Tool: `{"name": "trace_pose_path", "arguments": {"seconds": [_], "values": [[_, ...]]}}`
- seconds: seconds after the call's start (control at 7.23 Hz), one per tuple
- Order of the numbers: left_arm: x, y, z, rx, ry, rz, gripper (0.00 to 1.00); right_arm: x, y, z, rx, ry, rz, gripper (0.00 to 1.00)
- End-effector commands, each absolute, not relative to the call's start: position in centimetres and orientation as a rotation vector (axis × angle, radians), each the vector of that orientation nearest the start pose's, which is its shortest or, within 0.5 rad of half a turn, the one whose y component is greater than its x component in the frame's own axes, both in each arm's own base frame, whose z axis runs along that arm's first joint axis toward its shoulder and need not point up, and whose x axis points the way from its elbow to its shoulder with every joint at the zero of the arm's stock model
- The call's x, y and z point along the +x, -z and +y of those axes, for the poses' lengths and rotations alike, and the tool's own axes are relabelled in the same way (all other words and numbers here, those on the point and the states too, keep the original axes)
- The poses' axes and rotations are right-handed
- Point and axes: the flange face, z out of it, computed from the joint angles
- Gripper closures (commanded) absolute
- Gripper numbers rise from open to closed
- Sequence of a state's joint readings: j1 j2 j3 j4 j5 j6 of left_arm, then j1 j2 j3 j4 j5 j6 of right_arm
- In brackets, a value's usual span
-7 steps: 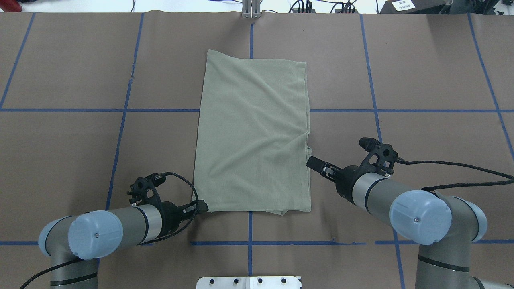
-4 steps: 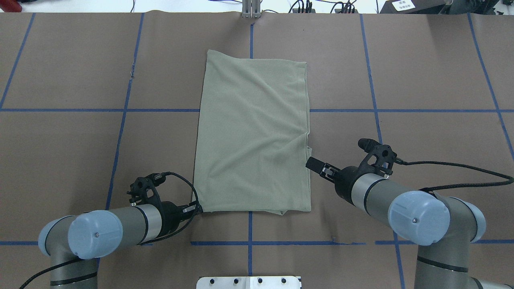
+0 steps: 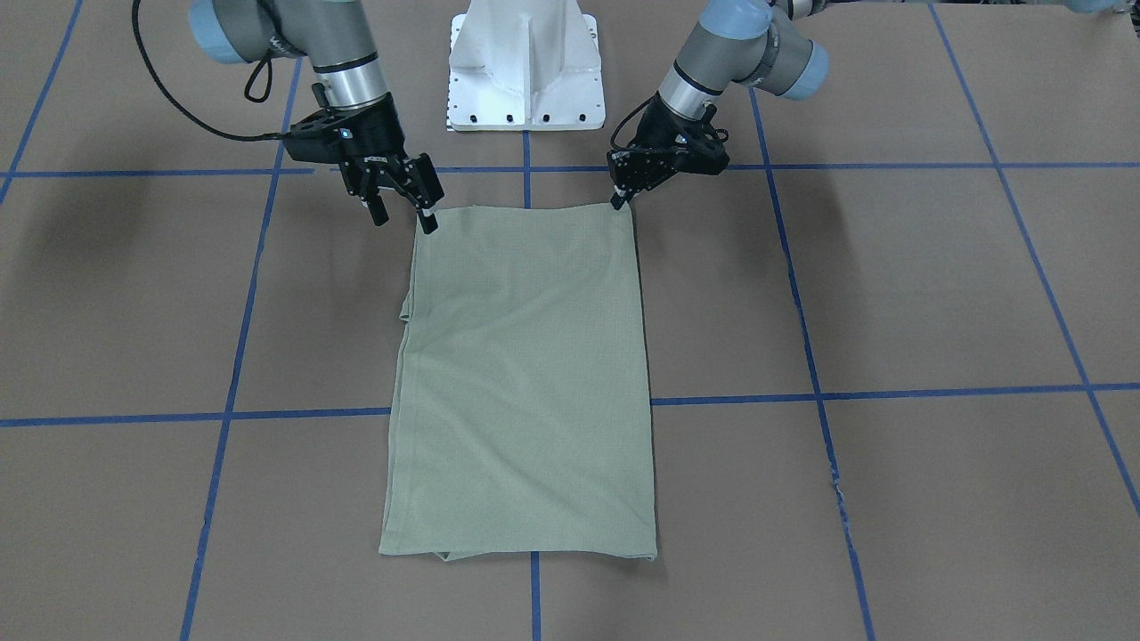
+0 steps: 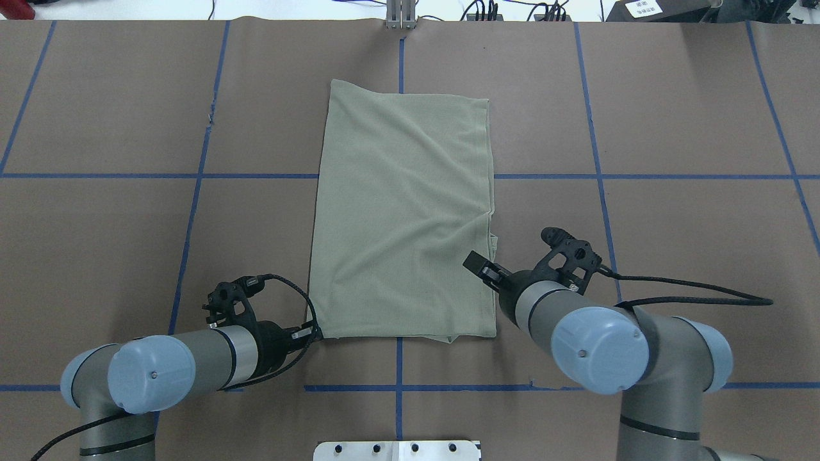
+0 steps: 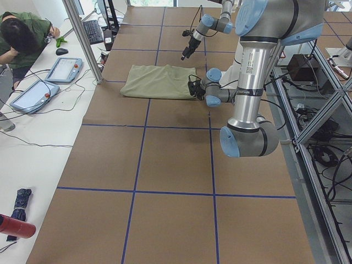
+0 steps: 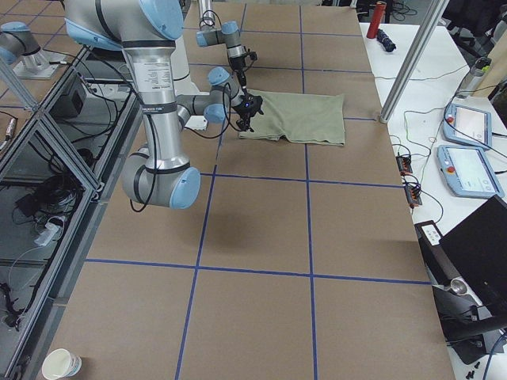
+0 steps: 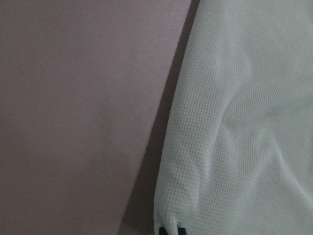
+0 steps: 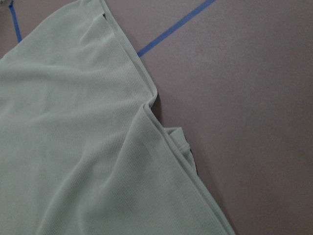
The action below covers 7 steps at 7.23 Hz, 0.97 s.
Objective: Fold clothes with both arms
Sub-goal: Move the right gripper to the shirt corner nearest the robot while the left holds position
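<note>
Where shirt (image 4: 403,218) lies, tape (image 4: 160,175) is hidden.

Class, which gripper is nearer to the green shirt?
Left. The left gripper is down at the shirt's near left corner, touching it. The right gripper hangs open above the shirt's right edge, not touching.

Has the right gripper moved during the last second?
Yes. The right gripper went left in the overhead view, away from the blue line, over the shirt edge.
</note>
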State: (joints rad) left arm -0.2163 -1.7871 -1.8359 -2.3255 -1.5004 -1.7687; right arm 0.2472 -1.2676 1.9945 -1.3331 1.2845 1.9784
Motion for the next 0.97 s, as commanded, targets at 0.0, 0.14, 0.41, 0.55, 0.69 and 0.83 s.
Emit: {"name": "trace_pose_path", "arguments": {"seconds": [0.0, 0.14, 0.41, 0.55, 0.69, 0.83], "values": [[52.1, -33.3, -25.9, 0.074, 0.404, 1.248, 1.00, -54.2, -27.3, -26.8, 0.134, -0.777, -0.912, 0.01], [52.2, -33.4, -25.8, 0.073, 0.403, 1.247, 1.00, -55.8, -28.1, -27.1, 0.137, -0.780, -0.889, 0.03], [52.1, -33.3, -25.8, 0.073, 0.403, 1.248, 1.00, -57.0, -28.1, -27.2, 0.124, -0.797, -0.883, 0.08], [52.1, -33.3, -25.8, 0.073, 0.403, 1.248, 1.00, -57.3, -28.2, -27.3, 0.125, -0.797, -0.878, 0.07], [52.1, -33.2, -25.8, 0.073, 0.403, 1.250, 1.00, -57.5, -28.3, -27.1, 0.125, -0.796, -0.877, 0.07], [52.1, -33.1, -25.8, 0.073, 0.403, 1.251, 1.00, -57.5, -28.3, -27.0, 0.124, -0.794, -0.879, 0.07]]}}
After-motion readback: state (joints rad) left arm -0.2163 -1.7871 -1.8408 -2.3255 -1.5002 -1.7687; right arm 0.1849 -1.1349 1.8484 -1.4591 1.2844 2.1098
